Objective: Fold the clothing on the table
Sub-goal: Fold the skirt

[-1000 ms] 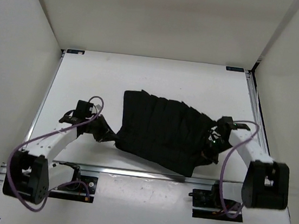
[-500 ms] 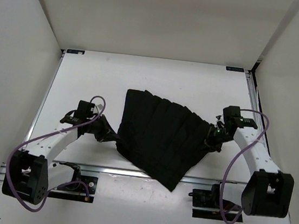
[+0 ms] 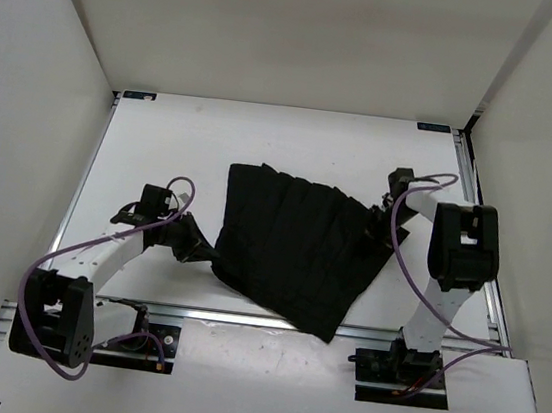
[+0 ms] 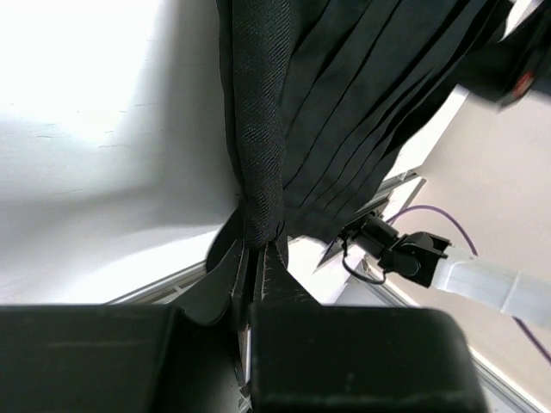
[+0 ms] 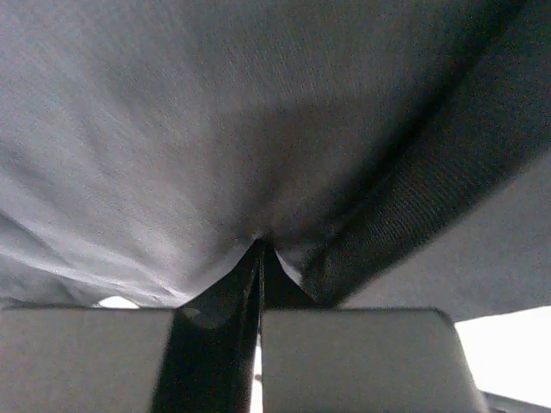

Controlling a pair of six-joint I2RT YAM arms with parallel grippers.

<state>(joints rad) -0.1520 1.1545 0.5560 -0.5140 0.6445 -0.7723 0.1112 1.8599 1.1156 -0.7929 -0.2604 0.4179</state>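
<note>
The clothing [image 3: 291, 249] is a black pleated garment spread on the white table [image 3: 163, 142], its lower corner reaching the near rail. My left gripper [image 3: 202, 249] is at its left corner. In the left wrist view that gripper [image 4: 258, 248] is shut on the thick rolled band of the clothing [image 4: 344, 103]. My right gripper [image 3: 376, 231] is at the garment's right edge. The right wrist view shows the right gripper [image 5: 261, 245] with its jaws pressed together on a pucker of the clothing [image 5: 215, 112], which fills the view above it.
A metal rail [image 3: 242, 317] runs along the near edge, with the arm bases [image 3: 148, 342] [image 3: 402, 371] on its near side. Purple cables [image 3: 404, 273] loop off both arms. White walls [image 3: 49, 88] enclose the table on three sides.
My right arm has swung up and back, carrying its gripper farther from the near edge. The garment's right side and lower corner shifted with it. The left arm has stayed put.
</note>
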